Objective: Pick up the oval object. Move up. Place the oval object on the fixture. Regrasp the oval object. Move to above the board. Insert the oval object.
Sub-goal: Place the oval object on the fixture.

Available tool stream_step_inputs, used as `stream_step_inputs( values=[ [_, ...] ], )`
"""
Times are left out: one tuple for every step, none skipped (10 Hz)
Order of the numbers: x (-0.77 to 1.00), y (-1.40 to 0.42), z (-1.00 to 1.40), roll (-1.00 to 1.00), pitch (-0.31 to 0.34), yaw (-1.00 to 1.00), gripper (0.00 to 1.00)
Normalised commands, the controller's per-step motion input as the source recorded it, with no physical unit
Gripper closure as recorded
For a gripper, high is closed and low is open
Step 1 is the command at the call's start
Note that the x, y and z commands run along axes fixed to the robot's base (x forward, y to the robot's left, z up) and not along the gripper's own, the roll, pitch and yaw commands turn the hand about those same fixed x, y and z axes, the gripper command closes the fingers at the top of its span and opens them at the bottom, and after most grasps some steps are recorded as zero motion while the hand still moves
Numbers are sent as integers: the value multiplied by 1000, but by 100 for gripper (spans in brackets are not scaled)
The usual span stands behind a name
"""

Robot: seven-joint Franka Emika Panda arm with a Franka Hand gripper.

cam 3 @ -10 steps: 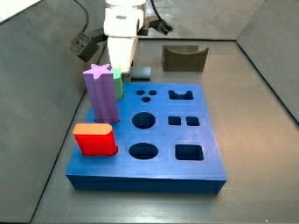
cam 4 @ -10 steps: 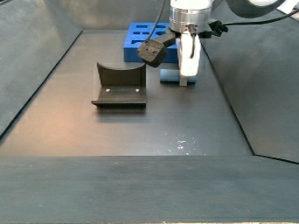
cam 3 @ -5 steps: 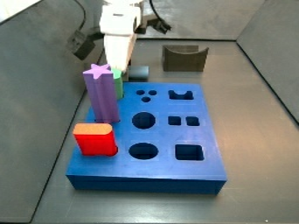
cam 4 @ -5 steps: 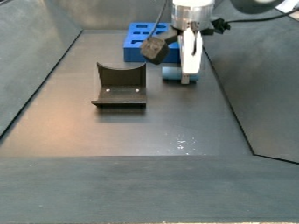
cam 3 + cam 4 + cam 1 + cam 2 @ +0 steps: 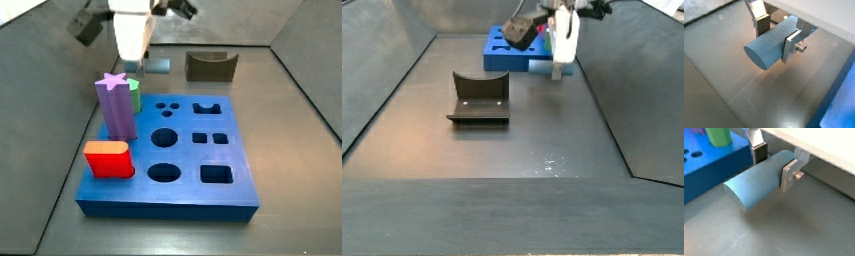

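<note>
In both wrist views my gripper (image 5: pixel 777 36) (image 5: pixel 775 167) is shut on the oval object (image 5: pixel 765 50) (image 5: pixel 754 189), a smooth light blue-grey peg lying crosswise between the silver fingers (image 5: pixel 791 44) and hanging above the grey floor. A side view has the gripper (image 5: pixel 138 60) high behind the board (image 5: pixel 201 150), with the oval object (image 5: pixel 158 66) at its tips. The fixture (image 5: pixel 210 66) stands on the floor to the right of the gripper there. From the other side the gripper (image 5: pixel 560 66), the oval object (image 5: pixel 543 66), the board (image 5: pixel 505 50) and the fixture (image 5: pixel 478 97) all show.
On the board's left side stand a purple star-topped peg (image 5: pixel 116 105), a green peg (image 5: pixel 135 96) behind it and a red block (image 5: pixel 108 158). The green peg (image 5: pixel 717 135) shows in a wrist view too. Grey walls enclose the floor on all sides.
My gripper has risen straight up with the oval object in it, lifting it off the floor behind the board. Nothing else has moved.
</note>
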Motion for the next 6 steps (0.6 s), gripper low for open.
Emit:
stream_step_inputs(
  values=[
    [0, 1, 1000, -1, 3, 1, 100],
    [-8, 1, 1000, -2, 14, 1, 100],
    [-12, 0, 1000, -4, 21, 0, 100],
    [-17, -1, 1000, -6, 25, 0, 100],
    [-22, -2, 1000, -7, 30, 0, 100],
    [-24, -3, 1000, -9, 31, -1, 100]
  ],
)
